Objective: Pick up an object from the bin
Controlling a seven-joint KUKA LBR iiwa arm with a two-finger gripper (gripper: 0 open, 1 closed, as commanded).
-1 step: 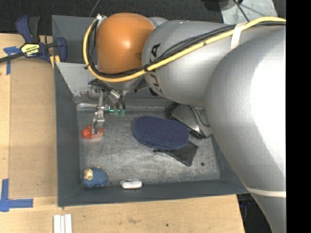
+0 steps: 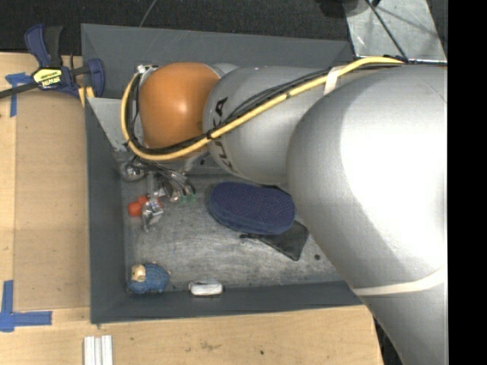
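Our hand [image 2: 156, 204], open or closed we cannot tell, hangs beside a small red thing [image 2: 135, 207] at the left of the bin [image 2: 103, 234], which we judge light, stiff and best pinched across its middle.

Grey bin [image 2: 103, 242]: blu mesh pad [image 2: 251, 206], blk wedge [image 2: 280, 242], blu toy [image 2: 149, 278], wht clip [image 2: 205, 287].

The arm [image 2: 365, 173] is thick, rounded and silver-grey, with black lettering [image 2: 215, 120]. A glossy orange cover [image 2: 171, 105] caps its wrist; yellow and black cables [image 2: 266, 105] run alongside. The gripper [image 2: 156, 204] is bare metal.
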